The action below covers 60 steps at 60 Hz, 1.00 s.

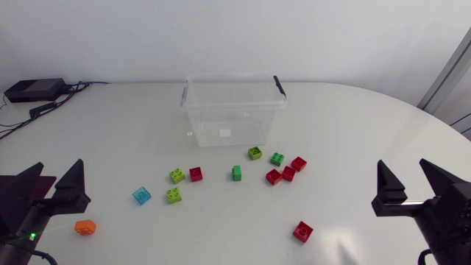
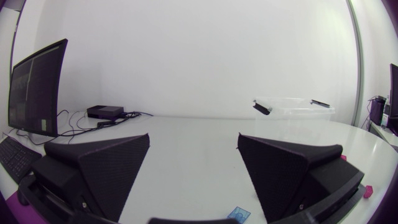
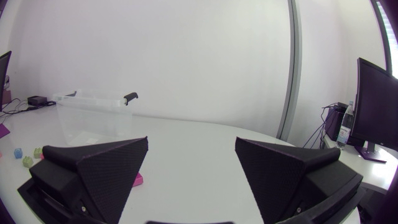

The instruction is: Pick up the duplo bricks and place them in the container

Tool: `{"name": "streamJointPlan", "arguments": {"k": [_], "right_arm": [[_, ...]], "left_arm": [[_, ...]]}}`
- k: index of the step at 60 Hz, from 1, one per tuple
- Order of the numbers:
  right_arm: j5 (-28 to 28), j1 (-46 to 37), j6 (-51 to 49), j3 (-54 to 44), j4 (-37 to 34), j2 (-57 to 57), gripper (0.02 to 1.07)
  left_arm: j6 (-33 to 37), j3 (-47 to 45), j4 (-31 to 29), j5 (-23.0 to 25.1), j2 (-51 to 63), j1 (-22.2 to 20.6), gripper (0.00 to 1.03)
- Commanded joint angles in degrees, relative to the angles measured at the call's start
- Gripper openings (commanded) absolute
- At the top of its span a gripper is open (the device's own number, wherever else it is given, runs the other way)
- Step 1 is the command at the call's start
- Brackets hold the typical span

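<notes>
Left hand (image 1: 55, 168) spread wide, holding nothing, well out to the left of the clear, lidless container (image 1: 221, 121) on the white table (image 1: 353, 125). Orange brick (image 1: 85, 227) farthest from the container on that side. Closer in: blue brick (image 1: 141, 195), lime pair (image 1: 174, 195), red brick (image 1: 196, 174) and green brick (image 1: 236, 173), all short of the container's front wall. Mixed cluster (image 1: 288, 173) of lime, green and red near its right front corner. Lone red brick (image 1: 302, 231) well out in front. Right hand (image 1: 403, 165) equally wide, empty, far right of the container. Small studded blocks, probably light, rigid and smooth. Best pinched across flat side walls.
</notes>
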Motion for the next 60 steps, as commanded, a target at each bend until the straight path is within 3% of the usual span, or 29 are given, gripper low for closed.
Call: {"name": "streamJointPlan", "arguments": {"k": [1,28,38,47,54,60], "right_arm": [[-0.5,0.3,0.4,-1.2,0.0,-0.3,1.03],[-0.5,1.0,0.3,-1.2,0.0,-0.4,1.03],[-0.5,2.4,0.4,0.6,-0.5,0.1,1.03],[-0.5,4.0,1.0,4.0,-0.4,5.9,1.02],[-0.4,4.2,1.7,8.5,-1.0,14.7,1.02],[-0.2,4.2,2.6,12.6,-3.7,21.4,1.02]], "left_arm": [[-0.9,-1.0,0.1,0.3,-0.6,-0.3,0.99],[-0.8,-0.6,0.2,0.3,-0.7,-0.8,0.99],[-0.8,5.7,-6.0,0.4,-0.3,-1.5,0.99],[-0.9,12.2,-7.4,0.4,6.8,-1.9,0.97],[-2.2,19.5,-12.8,0.4,16.3,-2.1,0.93],[-4.4,28.8,-23.9,0.3,29.0,-1.5,0.93]]}}
